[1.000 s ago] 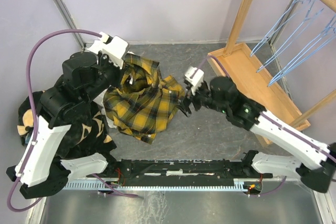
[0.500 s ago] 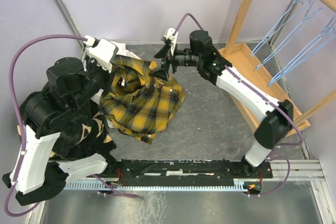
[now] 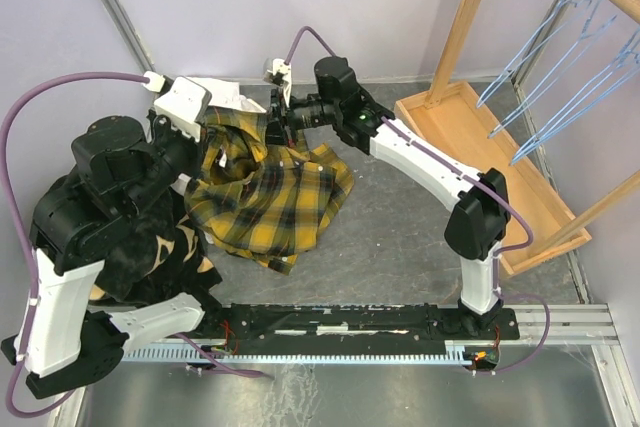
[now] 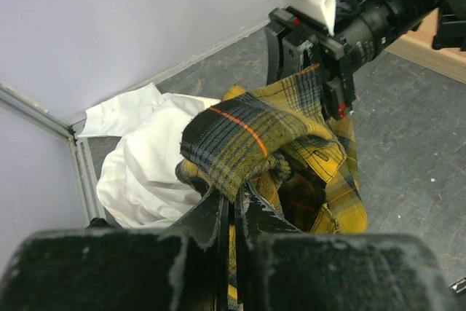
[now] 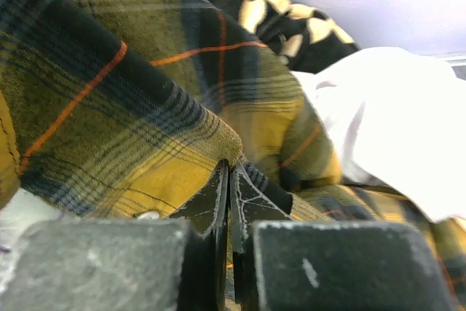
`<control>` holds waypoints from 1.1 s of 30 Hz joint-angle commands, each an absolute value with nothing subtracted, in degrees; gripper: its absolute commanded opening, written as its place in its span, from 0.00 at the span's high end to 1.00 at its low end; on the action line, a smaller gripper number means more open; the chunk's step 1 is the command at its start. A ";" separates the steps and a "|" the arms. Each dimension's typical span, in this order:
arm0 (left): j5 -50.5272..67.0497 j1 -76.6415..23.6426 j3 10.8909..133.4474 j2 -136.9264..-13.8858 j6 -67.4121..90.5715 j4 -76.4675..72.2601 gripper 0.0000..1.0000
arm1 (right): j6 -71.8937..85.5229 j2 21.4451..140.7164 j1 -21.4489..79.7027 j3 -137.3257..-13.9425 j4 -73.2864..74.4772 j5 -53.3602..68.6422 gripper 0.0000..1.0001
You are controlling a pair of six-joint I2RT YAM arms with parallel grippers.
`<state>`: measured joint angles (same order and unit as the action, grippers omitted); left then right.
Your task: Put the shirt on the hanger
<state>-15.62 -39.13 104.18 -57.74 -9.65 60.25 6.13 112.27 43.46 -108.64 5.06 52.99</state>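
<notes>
The yellow and black plaid shirt [image 3: 265, 192] lies bunched on the grey floor, its upper part lifted between both arms. My left gripper [image 3: 218, 130] is shut on a thick fold of the shirt [image 4: 255, 136], its fingertips [image 4: 234, 191] pinched together on the cloth. My right gripper [image 3: 272, 130] reaches in from the right and is shut on an edge of the shirt [image 5: 131, 107], which meets its tips [image 5: 231, 169]. In the left wrist view the right gripper [image 4: 320, 71] stands just beyond the fold. Thin light-blue hangers [image 3: 529, 53] hang on the wooden rack at the far right, away from both grippers.
A plain white garment [image 4: 145, 172] lies in the back left corner behind the shirt. A black fleece with tan patches [image 3: 175, 247] lies under the left arm. The wooden rack base [image 3: 470, 147] stands to the right. Pale lavender walls close off the back and the left.
My right arm has swung from the shirt's right edge to its top at the back left, and its jaws have closed on the cloth. The left gripper has kept its hold and shifted slightly left.
</notes>
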 commanded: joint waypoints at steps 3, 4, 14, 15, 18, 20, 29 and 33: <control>-23.18 -39.28 104.59 -56.94 -6.81 55.73 0.97 | 2.91 100.78 42.30 -106.84 5.63 38.46 1.00; -24.01 -39.29 104.53 -57.07 -6.51 55.25 0.97 | 1.64 98.65 42.42 -106.57 6.63 34.67 1.00; -28.26 -39.29 108.28 -59.71 -5.32 47.81 0.97 | -9.52 82.47 46.98 -110.35 18.31 11.20 1.00; -28.53 -39.28 108.73 -59.95 -5.47 46.82 0.97 | -10.10 81.49 47.63 -110.96 19.08 9.78 1.00; -28.36 -39.29 111.02 -61.30 -6.40 44.85 0.97 | -12.12 80.35 49.47 -115.70 24.15 7.00 1.00; -27.61 -39.29 113.58 -63.11 -6.96 44.48 0.97 | -12.47 81.08 50.80 -119.38 29.18 6.34 1.00; -26.27 -39.29 109.14 -63.52 -7.43 43.24 0.97 | -7.51 74.46 58.18 -98.12 36.87 -3.43 0.69; -18.93 -39.29 98.88 -61.00 -5.92 43.29 0.97 | -3.77 66.16 58.18 -85.61 36.02 -10.49 0.37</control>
<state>-25.10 -39.13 105.27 -62.61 -7.03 45.93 -7.73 73.89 58.26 -93.62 35.99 -1.15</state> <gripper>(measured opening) 0.048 0.522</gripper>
